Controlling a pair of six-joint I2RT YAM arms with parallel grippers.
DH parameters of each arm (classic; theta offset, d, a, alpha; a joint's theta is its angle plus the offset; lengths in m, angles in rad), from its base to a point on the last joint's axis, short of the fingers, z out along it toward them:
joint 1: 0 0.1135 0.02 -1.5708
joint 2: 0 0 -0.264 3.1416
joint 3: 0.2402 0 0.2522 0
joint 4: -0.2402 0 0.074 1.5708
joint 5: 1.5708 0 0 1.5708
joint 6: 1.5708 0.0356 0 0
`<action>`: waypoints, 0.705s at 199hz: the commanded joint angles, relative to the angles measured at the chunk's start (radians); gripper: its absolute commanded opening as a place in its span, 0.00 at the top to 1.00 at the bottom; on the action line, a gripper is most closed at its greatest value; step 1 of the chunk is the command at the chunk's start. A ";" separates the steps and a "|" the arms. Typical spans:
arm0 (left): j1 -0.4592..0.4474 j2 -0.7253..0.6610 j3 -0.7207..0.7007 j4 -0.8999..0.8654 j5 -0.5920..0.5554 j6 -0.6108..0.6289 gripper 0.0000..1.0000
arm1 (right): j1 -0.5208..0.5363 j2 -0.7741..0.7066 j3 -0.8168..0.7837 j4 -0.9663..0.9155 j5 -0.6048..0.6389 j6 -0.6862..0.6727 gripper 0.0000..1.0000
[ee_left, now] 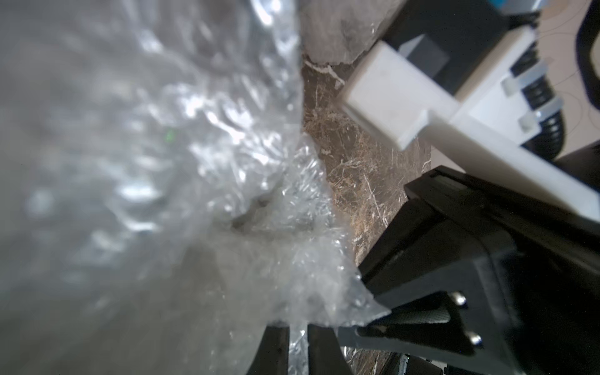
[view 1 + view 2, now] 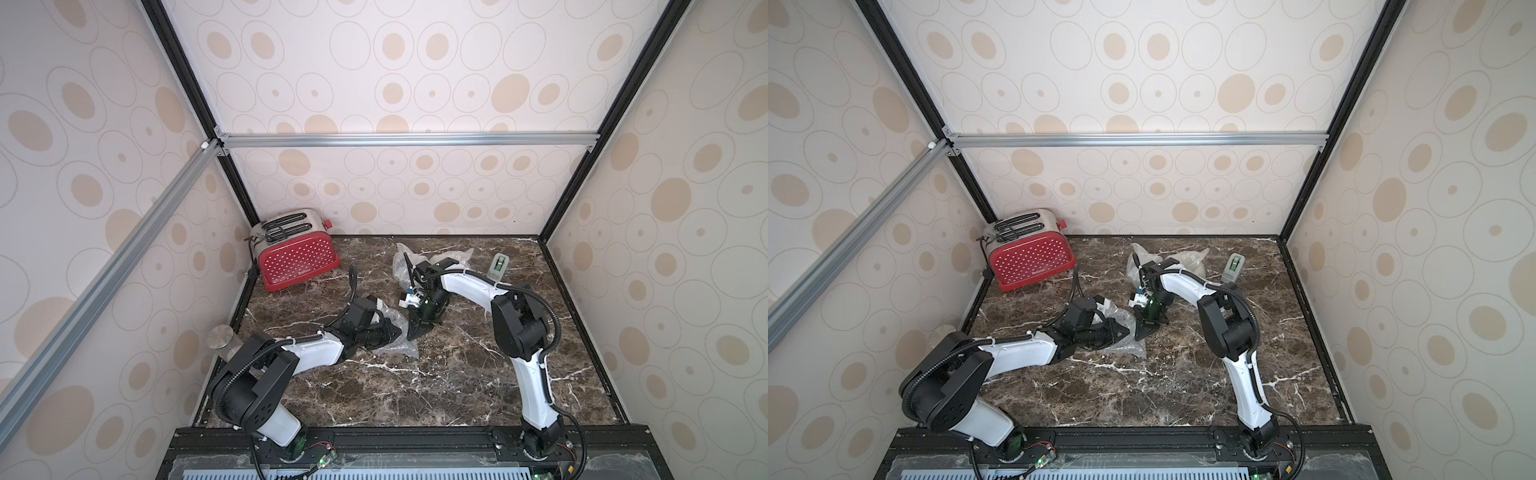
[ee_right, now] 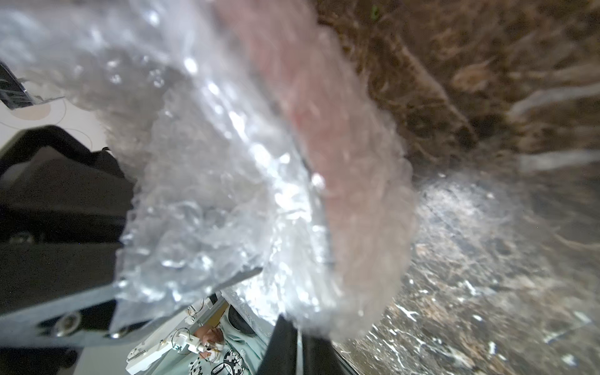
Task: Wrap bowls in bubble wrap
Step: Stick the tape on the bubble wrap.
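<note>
A crumpled sheet of bubble wrap (image 2: 397, 349) lies mid-table under both grippers. My left gripper (image 2: 398, 332) reaches in from the left and is shut on an edge of the bubble wrap (image 1: 162, 162), with film pinched between its fingers (image 1: 276, 350). My right gripper (image 2: 412, 333) points down beside it, tips nearly touching the left one, and is shut on the bubble wrap (image 3: 211, 194). A pale pinkish curved shape (image 3: 341, 162) shows through the wrap; I cannot tell whether it is a bowl. The bowls are hidden in both top views.
A second heap of bubble wrap (image 2: 453, 255) sits at the back behind the right arm. A tape dispenser (image 2: 500, 266) stands at the back right and a red toaster (image 2: 297, 253) at the back left. A metal cylinder (image 2: 222, 338) stands on the table at its left edge.
</note>
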 commanded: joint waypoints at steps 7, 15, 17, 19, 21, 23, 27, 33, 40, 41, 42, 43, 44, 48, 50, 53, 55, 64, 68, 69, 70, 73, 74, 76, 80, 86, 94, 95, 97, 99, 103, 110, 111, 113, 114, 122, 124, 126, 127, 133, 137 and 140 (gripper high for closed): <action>-0.007 0.078 -0.027 0.119 0.001 -0.049 0.88 | 0.008 0.021 0.018 -0.016 0.005 -0.008 0.90; -0.006 0.096 -0.027 0.141 0.009 -0.057 0.88 | 0.008 0.020 0.017 -0.015 0.003 -0.008 0.90; -0.006 0.100 -0.027 0.145 0.009 -0.058 0.88 | 0.008 0.019 0.017 -0.017 0.003 -0.008 0.90; -0.006 0.103 -0.029 0.149 0.010 -0.059 0.88 | 0.008 0.019 0.017 -0.017 0.004 -0.009 0.90; -0.006 0.105 -0.028 0.151 0.012 -0.059 0.88 | 0.008 0.019 0.016 -0.018 0.004 -0.010 0.90; -0.007 0.109 -0.029 0.153 0.012 -0.060 0.88 | 0.007 0.018 0.015 -0.017 0.004 -0.011 0.90; -0.006 0.113 -0.029 0.155 0.012 -0.060 0.88 | 0.007 0.017 0.013 -0.016 0.006 -0.010 0.90; -0.007 0.120 -0.029 0.160 0.012 -0.060 0.88 | 0.007 0.014 0.009 -0.015 0.007 -0.011 0.90; -0.006 0.128 -0.029 0.168 0.016 -0.063 0.88 | 0.007 0.013 0.004 -0.017 0.007 -0.012 0.90; -0.006 0.129 -0.029 0.169 0.016 -0.063 0.88 | 0.007 0.013 0.004 -0.017 0.007 -0.012 0.90; -0.006 0.130 -0.030 0.170 0.017 -0.063 0.88 | 0.008 0.013 0.004 -0.017 0.007 -0.012 0.90; -0.006 0.130 -0.030 0.172 0.018 -0.063 0.88 | 0.007 0.013 0.004 -0.017 0.007 -0.012 0.90; -0.006 0.131 -0.030 0.173 0.018 -0.064 0.88 | 0.007 0.012 0.003 -0.017 0.007 -0.013 0.90; -0.006 0.135 -0.031 0.178 0.021 -0.066 0.88 | 0.008 0.011 0.000 -0.017 0.009 -0.013 0.90; -0.006 0.136 -0.031 0.181 0.021 -0.066 0.88 | 0.008 0.013 -0.002 -0.016 0.010 -0.013 0.90; -0.006 0.138 -0.032 0.184 0.023 -0.067 0.88 | 0.009 0.011 -0.005 -0.015 0.012 -0.013 0.90; -0.006 0.140 -0.032 0.185 0.024 -0.069 0.88 | 0.008 0.010 -0.006 -0.014 0.013 -0.013 0.90; -0.006 0.143 -0.033 0.186 0.025 -0.068 0.88 | 0.006 0.013 -0.011 -0.014 0.018 -0.014 0.90; -0.006 0.143 -0.033 0.187 0.024 -0.070 0.88 | 0.007 0.012 -0.015 -0.012 0.019 -0.014 0.90; -0.006 0.143 -0.034 0.187 0.024 -0.070 0.88 | 0.006 0.012 -0.014 -0.011 0.019 -0.013 0.90; -0.006 0.143 -0.034 0.186 0.024 -0.070 0.88 | 0.006 0.011 -0.015 -0.011 0.019 -0.013 0.90; -0.006 0.143 -0.034 0.187 0.024 -0.070 0.88 | 0.006 0.012 -0.016 -0.010 0.020 -0.013 0.89; -0.006 0.143 -0.034 0.186 0.023 -0.070 0.88 | 0.006 0.012 -0.017 -0.009 0.021 -0.012 0.89; -0.006 0.143 -0.034 0.187 0.023 -0.070 0.88 | 0.005 0.012 -0.020 -0.007 0.023 -0.011 0.89; -0.006 0.144 -0.034 0.187 0.023 -0.070 0.88 | 0.004 0.012 -0.021 -0.004 0.023 -0.010 0.89; -0.006 0.146 -0.034 0.187 0.024 -0.071 0.88 | 0.002 0.013 -0.024 0.001 0.025 -0.005 0.87; -0.006 0.148 -0.031 0.187 0.027 -0.071 0.88 | 0.002 0.013 -0.026 0.003 0.025 -0.001 0.85; -0.006 0.148 -0.031 0.187 0.028 -0.071 0.88 | 0.001 0.013 -0.026 0.004 0.028 -0.001 0.85; -0.006 0.148 -0.030 0.187 0.029 -0.071 0.88 | 0.002 0.013 -0.027 0.004 0.027 0.000 0.84; -0.006 0.149 -0.029 0.187 0.029 -0.071 0.88 | 0.001 0.014 -0.028 0.004 0.029 0.001 0.83; -0.006 0.149 -0.028 0.187 0.032 -0.071 0.88 | -0.001 0.013 -0.028 0.004 0.029 0.001 0.81; -0.006 0.151 -0.026 0.186 0.034 -0.071 0.88 | -0.005 0.008 -0.031 0.003 0.031 0.002 0.78; -0.006 0.150 -0.026 0.186 0.034 -0.071 0.88 | -0.004 0.007 -0.032 0.003 0.032 0.002 0.77; -0.007 0.151 -0.025 0.185 0.036 -0.071 0.88 | -0.005 0.006 -0.032 0.002 0.033 0.003 0.76; -0.007 0.150 -0.025 0.184 0.036 -0.071 0.88 | -0.006 0.006 -0.033 0.002 0.033 0.002 0.75; -0.006 0.148 -0.023 0.180 0.036 -0.069 0.88 | -0.011 -0.002 -0.036 -0.004 0.039 0.001 0.71; -0.007 0.148 -0.023 0.179 0.035 -0.070 0.88 | -0.013 -0.004 -0.037 -0.005 0.041 0.001 0.69; -0.007 0.147 -0.023 0.177 0.036 -0.070 0.88 | -0.015 -0.007 -0.038 -0.006 0.042 0.000 0.68; -0.007 0.147 -0.022 0.176 0.035 -0.070 0.88 | -0.016 -0.009 -0.039 -0.007 0.043 0.000 0.68; -0.006 0.145 -0.021 0.171 0.034 -0.067 0.88 | -0.021 -0.017 -0.046 -0.008 0.049 0.000 0.66; -0.006 0.145 -0.019 0.167 0.034 -0.066 0.88 | -0.025 -0.023 -0.050 -0.008 0.051 -0.001 0.64; -0.006 0.145 -0.016 0.163 0.035 -0.064 0.88 | -0.028 -0.026 -0.054 -0.011 0.054 -0.002 0.63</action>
